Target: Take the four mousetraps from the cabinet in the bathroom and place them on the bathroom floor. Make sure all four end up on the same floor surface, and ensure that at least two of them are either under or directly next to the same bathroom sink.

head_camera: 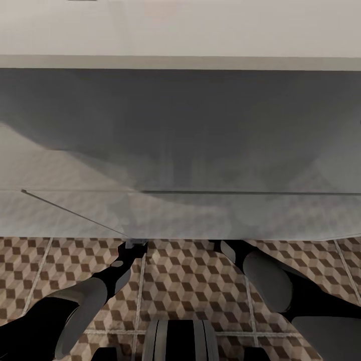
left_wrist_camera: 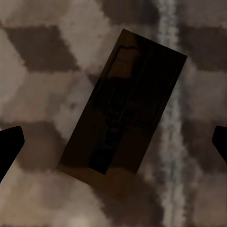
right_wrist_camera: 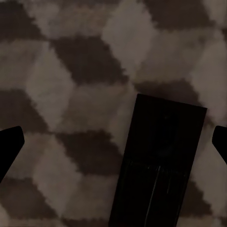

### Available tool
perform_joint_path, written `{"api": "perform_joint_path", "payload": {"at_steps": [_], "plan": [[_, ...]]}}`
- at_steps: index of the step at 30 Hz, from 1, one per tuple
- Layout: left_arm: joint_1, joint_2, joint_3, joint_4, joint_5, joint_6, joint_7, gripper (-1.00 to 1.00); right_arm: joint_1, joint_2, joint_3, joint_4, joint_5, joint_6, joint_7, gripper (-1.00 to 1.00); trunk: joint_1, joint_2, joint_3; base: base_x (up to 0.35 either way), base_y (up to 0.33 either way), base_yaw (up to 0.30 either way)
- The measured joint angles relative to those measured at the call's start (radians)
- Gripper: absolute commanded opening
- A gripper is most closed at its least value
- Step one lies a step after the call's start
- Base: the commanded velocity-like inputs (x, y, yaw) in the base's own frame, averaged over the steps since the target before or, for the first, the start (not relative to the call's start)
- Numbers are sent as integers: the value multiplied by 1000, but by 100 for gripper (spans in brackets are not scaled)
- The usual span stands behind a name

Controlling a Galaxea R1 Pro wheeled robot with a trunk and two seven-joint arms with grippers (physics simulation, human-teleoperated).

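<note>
In the left wrist view a mousetrap [left_wrist_camera: 125, 104], a small brown board with dark metal parts, lies flat on the cube-patterned bathroom floor [left_wrist_camera: 42, 75]. My left gripper [left_wrist_camera: 113, 146] is open just above it, a fingertip [left_wrist_camera: 10, 144] out to each side. The right wrist view shows a second mousetrap [right_wrist_camera: 163, 165] flat on the tiles in shadow, below my open right gripper [right_wrist_camera: 113, 146]. From the head view both arms reach under the front edge of the white bathroom sink [head_camera: 180, 215], where the left gripper [head_camera: 132, 245] and right gripper [head_camera: 223, 245] are partly hidden.
The vanity spans the whole width of the head view and overhangs the tiles close ahead. Patterned floor [head_camera: 190, 286] with pale grout lines shows between my two arms. My own trunk [head_camera: 180, 341] sits at the near edge.
</note>
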Motion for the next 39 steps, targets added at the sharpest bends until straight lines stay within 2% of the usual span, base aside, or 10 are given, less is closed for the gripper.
{"api": "perform_joint_path", "payload": {"at_steps": [9,17,39], "plan": [[0,1,0,0,-1,-8,-1,100,0,0,0,0,1,0,0,100,0,0,0,0,0,0],[0,1,0,0,-7,-41,-1,100,0,1,0,0,1,-2,0,100,0,0,0,-47,0,0],[0,-3,0,-2,-7,-65,2,100,0,3,2,-1,3,-22,0,100,1,0,0,-307,0,0]]}}
